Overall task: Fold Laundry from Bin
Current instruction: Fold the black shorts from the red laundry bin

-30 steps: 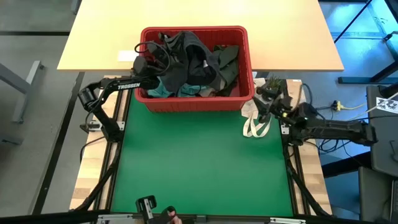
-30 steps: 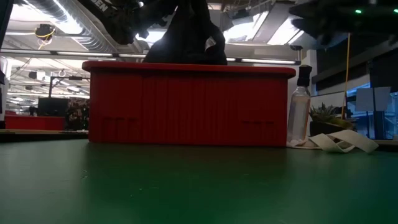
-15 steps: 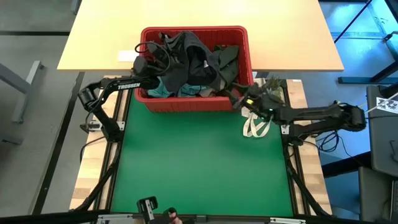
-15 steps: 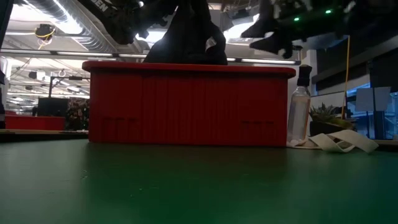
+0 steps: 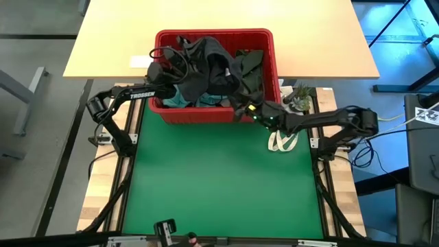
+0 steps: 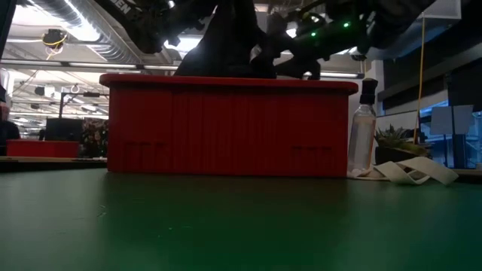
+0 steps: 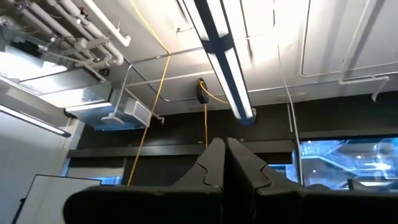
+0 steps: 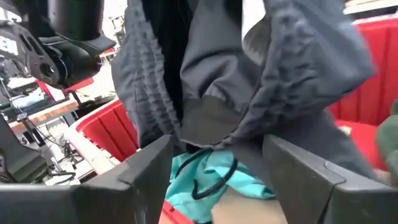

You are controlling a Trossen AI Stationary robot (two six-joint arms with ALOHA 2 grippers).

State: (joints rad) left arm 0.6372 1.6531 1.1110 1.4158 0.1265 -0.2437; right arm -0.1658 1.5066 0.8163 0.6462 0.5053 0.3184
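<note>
Early stage: all laundry (image 5: 209, 68) but one garment sitting in bin (image 5: 267, 48). Left gripper (image 5: 164, 68) pinching dark garment (image 8: 249, 81) aloft; right gripper (image 8: 217, 155) hovering agape beside it. Nothing folded.

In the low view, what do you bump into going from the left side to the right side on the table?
The bin → the spray bottle → the white cloth bag.
</note>
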